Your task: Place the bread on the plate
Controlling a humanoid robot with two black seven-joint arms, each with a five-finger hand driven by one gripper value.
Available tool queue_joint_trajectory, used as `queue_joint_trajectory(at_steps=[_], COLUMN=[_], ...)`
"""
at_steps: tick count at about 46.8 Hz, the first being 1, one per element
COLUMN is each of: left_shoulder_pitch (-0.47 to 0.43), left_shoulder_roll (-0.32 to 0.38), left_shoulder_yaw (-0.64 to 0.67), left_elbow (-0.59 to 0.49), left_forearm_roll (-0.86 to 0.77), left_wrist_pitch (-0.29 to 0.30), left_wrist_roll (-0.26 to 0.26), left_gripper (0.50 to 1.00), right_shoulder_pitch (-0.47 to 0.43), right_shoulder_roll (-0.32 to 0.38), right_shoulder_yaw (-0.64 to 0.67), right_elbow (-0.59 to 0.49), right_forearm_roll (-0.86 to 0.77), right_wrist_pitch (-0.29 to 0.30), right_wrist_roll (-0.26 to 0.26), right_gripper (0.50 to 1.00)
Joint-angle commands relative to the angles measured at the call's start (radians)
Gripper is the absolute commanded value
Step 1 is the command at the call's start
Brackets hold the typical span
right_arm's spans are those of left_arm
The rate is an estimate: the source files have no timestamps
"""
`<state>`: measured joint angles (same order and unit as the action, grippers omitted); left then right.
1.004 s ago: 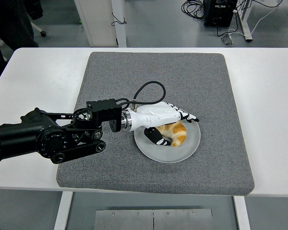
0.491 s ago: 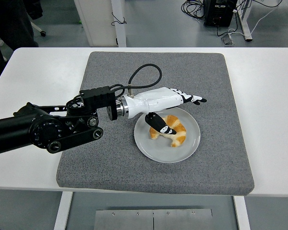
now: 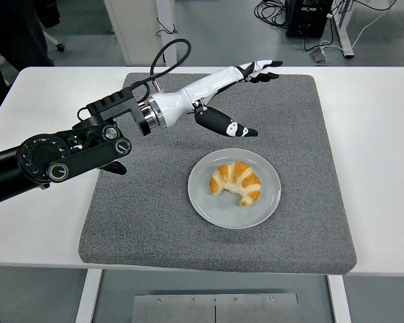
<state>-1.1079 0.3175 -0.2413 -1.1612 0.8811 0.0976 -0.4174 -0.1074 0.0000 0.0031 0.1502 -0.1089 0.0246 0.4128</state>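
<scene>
A golden croissant [image 3: 236, 182] lies on the round grey plate [image 3: 213, 211], a little right of the mat's middle. My left hand [image 3: 246, 97] hangs in the air above and behind the plate, over the far part of the mat. Its white fingers [image 3: 259, 69] are stretched out and the thumb points down-right, with nothing held. The black left arm [image 3: 60, 158] comes in from the left edge. My right arm does not show.
The plate sits on a grey felt mat [image 3: 141, 215] covering the middle of the white table [image 3: 377, 134]. A dark-clothed person [image 3: 7, 40] stands at the top left corner. Cables and furniture legs lie on the floor beyond the table.
My left hand let go of the croissant on the plate, then rose and drew back toward the far side of the mat. The croissant stays on the plate.
</scene>
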Motion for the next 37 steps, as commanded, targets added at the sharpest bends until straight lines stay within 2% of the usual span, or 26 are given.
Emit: queue_joint_trajectory(at_steps=[1, 7, 14, 23, 37], left_shoulder_pitch=[0.032, 0.052, 0.092, 0.152, 0.209], left_shoulder_roll=[0.018, 0.057, 0.066, 0.038, 0.014], left_shoulder_yaw=[-0.050, -0.099, -0.145, -0.234, -0.337], left_elbow=[0.000, 0.002, 0.032, 0.170, 0.296], left_forearm_roll=[-0.108, -0.212, -0.310, -0.456, -0.628], left_wrist_pitch=[0.002, 0.004, 0.016, 0.014, 0.004], left_wrist_roll=[0.012, 0.015, 0.012, 0.002, 0.003], left_gripper=[0.948, 0.951, 0.951, 0.961, 0.965], right_shoulder_pitch=[0.000, 0.000, 0.002, 0.000, 0.000], right_shoulder_roll=[0.000, 0.000, 0.000, 0.000, 0.000], right_shoulder_yaw=[0.000, 0.000, 0.000, 0.000, 0.000], right_elbow=[0.000, 0.000, 0.000, 0.000, 0.000], right_forearm_roll=[0.000, 0.000, 0.000, 0.000, 0.000], right_wrist_pitch=[0.000, 0.000, 0.001, 0.000, 0.000], right_wrist_roll=[0.000, 0.000, 0.000, 0.000, 0.000], right_gripper=[1.000, 1.000, 1.000, 1.000, 1.000])
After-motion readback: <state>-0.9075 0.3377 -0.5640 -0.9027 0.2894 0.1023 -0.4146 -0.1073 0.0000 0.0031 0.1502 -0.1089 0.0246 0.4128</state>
